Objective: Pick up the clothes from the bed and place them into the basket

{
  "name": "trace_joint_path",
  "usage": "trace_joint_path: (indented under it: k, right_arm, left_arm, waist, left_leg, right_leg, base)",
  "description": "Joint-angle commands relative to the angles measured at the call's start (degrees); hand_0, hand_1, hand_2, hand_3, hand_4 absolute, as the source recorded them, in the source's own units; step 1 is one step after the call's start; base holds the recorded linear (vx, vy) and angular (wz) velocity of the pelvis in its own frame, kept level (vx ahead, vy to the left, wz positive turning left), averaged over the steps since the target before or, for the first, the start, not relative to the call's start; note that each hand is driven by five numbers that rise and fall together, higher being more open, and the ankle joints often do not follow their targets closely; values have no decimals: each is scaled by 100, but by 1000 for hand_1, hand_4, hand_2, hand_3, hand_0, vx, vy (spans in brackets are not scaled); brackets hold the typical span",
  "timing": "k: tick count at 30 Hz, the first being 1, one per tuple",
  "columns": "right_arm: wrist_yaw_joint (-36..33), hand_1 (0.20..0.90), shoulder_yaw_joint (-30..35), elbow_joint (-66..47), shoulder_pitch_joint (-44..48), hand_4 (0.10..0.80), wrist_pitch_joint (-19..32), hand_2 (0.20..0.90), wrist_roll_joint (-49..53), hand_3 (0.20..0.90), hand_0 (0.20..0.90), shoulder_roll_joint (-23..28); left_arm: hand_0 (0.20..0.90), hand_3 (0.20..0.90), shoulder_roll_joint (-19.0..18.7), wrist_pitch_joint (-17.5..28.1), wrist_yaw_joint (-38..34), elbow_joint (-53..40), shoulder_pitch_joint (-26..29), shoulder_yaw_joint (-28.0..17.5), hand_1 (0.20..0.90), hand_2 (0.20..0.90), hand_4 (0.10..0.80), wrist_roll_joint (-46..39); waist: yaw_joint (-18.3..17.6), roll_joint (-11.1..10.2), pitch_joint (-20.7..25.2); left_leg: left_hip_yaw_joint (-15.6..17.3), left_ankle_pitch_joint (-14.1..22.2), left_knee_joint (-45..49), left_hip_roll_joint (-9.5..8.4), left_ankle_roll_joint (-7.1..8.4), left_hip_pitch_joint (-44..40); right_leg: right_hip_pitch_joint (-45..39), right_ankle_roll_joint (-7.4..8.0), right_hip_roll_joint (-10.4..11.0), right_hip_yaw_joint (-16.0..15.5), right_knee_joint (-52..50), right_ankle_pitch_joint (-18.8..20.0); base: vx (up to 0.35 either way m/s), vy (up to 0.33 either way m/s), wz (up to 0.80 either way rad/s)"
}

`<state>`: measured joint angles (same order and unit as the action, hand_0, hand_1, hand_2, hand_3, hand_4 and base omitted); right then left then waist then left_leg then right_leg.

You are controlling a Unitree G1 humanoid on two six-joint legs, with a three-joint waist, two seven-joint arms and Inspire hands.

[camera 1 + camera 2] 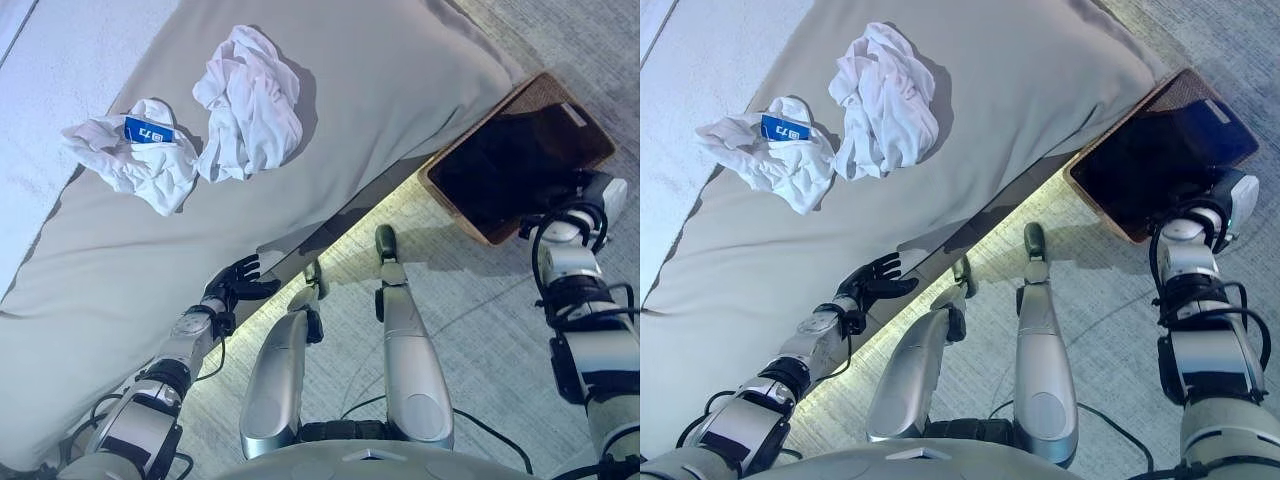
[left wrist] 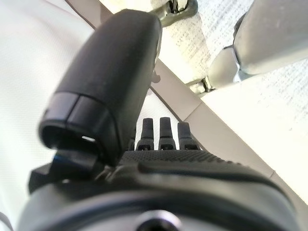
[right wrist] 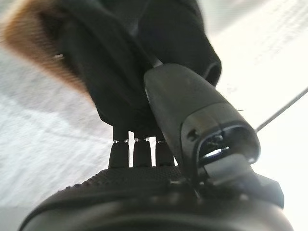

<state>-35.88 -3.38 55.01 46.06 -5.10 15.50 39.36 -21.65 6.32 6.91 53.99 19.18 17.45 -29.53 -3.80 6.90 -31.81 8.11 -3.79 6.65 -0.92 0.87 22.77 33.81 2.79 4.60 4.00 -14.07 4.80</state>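
Note:
Two white garments lie crumpled on the beige bed (image 1: 390, 80): a bigger one (image 1: 250, 105) and, to its left, a smaller one (image 1: 145, 160) with a blue label (image 1: 148, 130). The brown wicker basket (image 1: 548, 92) stands on the floor off the bed's right corner, with dark cloth (image 1: 505, 155) inside. My right hand (image 3: 144, 183) reaches over the basket's near rim, its fingers still bent around the dark cloth (image 3: 120, 72). My left hand (image 1: 235, 283) hovers open at the bed's near edge, well short of the white garments and holding nothing.
Pale carpet (image 1: 480, 320) runs between the bed and the basket. The bed's dark side panel (image 1: 340, 225) is lit from below along its edge. A lighter sheet (image 1: 60, 60) covers the bed's far left.

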Motion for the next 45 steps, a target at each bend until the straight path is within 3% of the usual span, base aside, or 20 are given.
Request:
trace_joint_path:
  k: [1,3,5,7,13,17,22,24,28,31,34,40,45]
  right_arm:
    - [-849,900,-98,-519,365,800,631,900,-569,900,900,1175]
    - [-351,900,-101,-570,276,800,-73,900,-583,900,900,1095]
    - [-534,900,-227,-613,263,800,169,900,-782,900,900,1183]
    - [-137,900,-243,-634,121,800,-344,900,-796,900,900,1177]
    - [886,900,-243,193,-257,800,-559,900,-536,900,900,1094]
    - [1079,900,27,34,-742,800,-181,900,68,900,900,937]
    - [903,900,315,-143,-1184,800,242,900,-231,900,900,827]
    - [776,900,308,-897,-1441,800,593,900,-680,900,900,740]
    - [1191,900,144,-2967,-1593,800,530,900,-1900,900,900,552]
    - [1697,900,-285,-3631,-1398,800,460,900,-2800,900,900,534]
    - [1974,900,-593,-3510,-1089,800,452,900,-3120,900,900,591]
    - [2205,900,-1818,-2075,282,800,-182,900,-3497,900,900,548]
    - [2215,900,-2474,-1204,1237,800,-684,900,-3438,900,900,302]
  left_arm:
    - [900,900,21,204,22,3,-291,127,900,900,800,-190]
    - [900,900,4,162,71,45,-243,100,900,900,800,-222]
    - [900,900,-14,147,75,59,-236,104,900,900,800,-196]
    - [900,900,-99,108,152,99,-213,53,900,900,800,-179]
    - [900,900,-290,-70,296,57,-105,24,900,900,800,-81]
    - [900,900,-344,-30,298,89,-239,-63,900,900,800,-36]
    - [900,900,-364,-100,203,100,-335,-183,900,900,800,-69]
    - [900,900,-298,-90,105,74,-526,-247,900,900,800,-96]
    - [900,900,-152,-45,60,171,-847,-446,900,900,800,-89]
    - [900,900,-63,-91,61,280,-881,-580,900,900,800,-7]
    - [900,900,-22,-39,36,293,-899,-524,900,900,800,318]
    - [900,900,-93,-62,96,353,-872,-305,900,900,800,299]
    - [900,900,-325,-203,12,433,-827,-408,900,900,800,96]
  waist:
    - [-24,693,202]
    - [-52,651,202]
    - [-34,577,202]
    - [-34,488,202]
    - [83,272,235]
    - [136,66,330]
    - [184,-93,432]
    - [194,-158,485]
    - [240,-283,570]
    - [375,-383,657]
    - [571,-454,695]
    - [1322,-584,513]
    - [1811,-667,270]
  left_leg:
    - [-483,-100,-40,-107,83,167]
    - [-477,-90,-35,-101,107,142]
    - [-495,-73,-45,-71,94,122]
    - [-474,-46,-15,-44,93,99]
    - [-519,13,2,-25,32,-32]
    - [-530,90,-25,-15,-12,-221]
    - [-505,160,-63,-8,-61,-405]
    - [-522,211,-23,-30,-81,-474]
    - [-563,273,12,-105,-140,-584]
    - [-646,335,106,-197,-208,-589]
    - [-736,408,286,-289,-268,-546]
    - [-1025,636,983,-492,-442,-284]
    - [-1269,671,1194,-571,-516,18]
  right_leg:
    - [-197,-388,-195,-691,-868,-1098]
    - [-207,-375,-191,-712,-865,-1094]
    - [-241,-395,-209,-728,-816,-1079]
    - [-263,-382,-213,-764,-812,-1057]
    - [-474,-375,-179,-896,-710,-1001]
    - [-736,-347,-154,-958,-561,-949]
    - [-1042,-293,-103,-1055,-316,-844]
    - [-1172,-269,-71,-1077,-249,-812]
    - [-1357,-224,-25,-1062,-178,-801]
    - [-1433,-196,39,-1054,-242,-861]
    - [-1527,-197,119,-1146,-310,-918]
    - [-1730,-183,392,-1675,-624,-1002]
    - [-1607,-161,468,-1921,-843,-966]
  base:
    - [0,0,0]
    - [15,20,4]
    - [17,-35,5]
    - [14,-38,4]
    - [13,-25,9]
    - [61,25,11]
    - [81,95,10]
    - [101,188,12]
    - [100,235,1]
    - [87,242,17]
    - [77,186,35]
    - [105,167,58]
    - [86,107,50]
